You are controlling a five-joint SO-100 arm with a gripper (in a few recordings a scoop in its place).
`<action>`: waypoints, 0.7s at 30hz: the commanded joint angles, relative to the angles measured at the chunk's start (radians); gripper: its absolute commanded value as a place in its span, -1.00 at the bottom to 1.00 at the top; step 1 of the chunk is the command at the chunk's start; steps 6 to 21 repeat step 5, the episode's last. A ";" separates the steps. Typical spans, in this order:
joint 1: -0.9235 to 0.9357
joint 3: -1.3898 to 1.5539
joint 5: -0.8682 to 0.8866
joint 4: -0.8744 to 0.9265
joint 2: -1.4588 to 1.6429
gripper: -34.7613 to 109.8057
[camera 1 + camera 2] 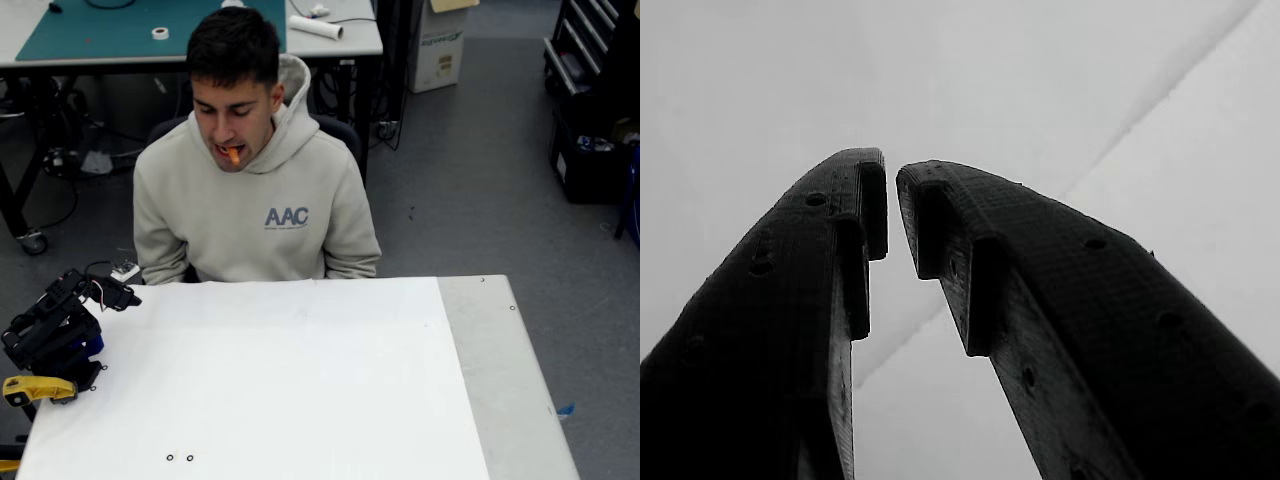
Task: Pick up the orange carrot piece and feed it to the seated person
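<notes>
1. Looking at the fixed view: the orange carrot piece (233,154) is sitting between the lips of the seated person (255,200), one end sticking out and angled down. The arm is folded at the left edge of the white table (300,380), well apart from the person, with the gripper (118,296) pointing toward the table's back edge and carrying nothing. A yellow tool (38,388) is lying just beside the arm's base.
2. Judging the carrot from here: tiny, light, stiff and probably a bit slick. A grip across its short width near the middle is looking best; a hard squeeze is risking a snap or a squirt-out. Feeding is looking done.
3. Looking at the wrist view: the gripper (891,205) is showing two dark fingers (1040,300) nearly together at the tips, a thin gap between them, nothing clamped. Behind them only pale table surface is showing, with a faint seam running diagonally.
</notes>
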 commanded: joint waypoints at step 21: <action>-0.017 -0.003 -0.015 -0.006 0.005 -0.55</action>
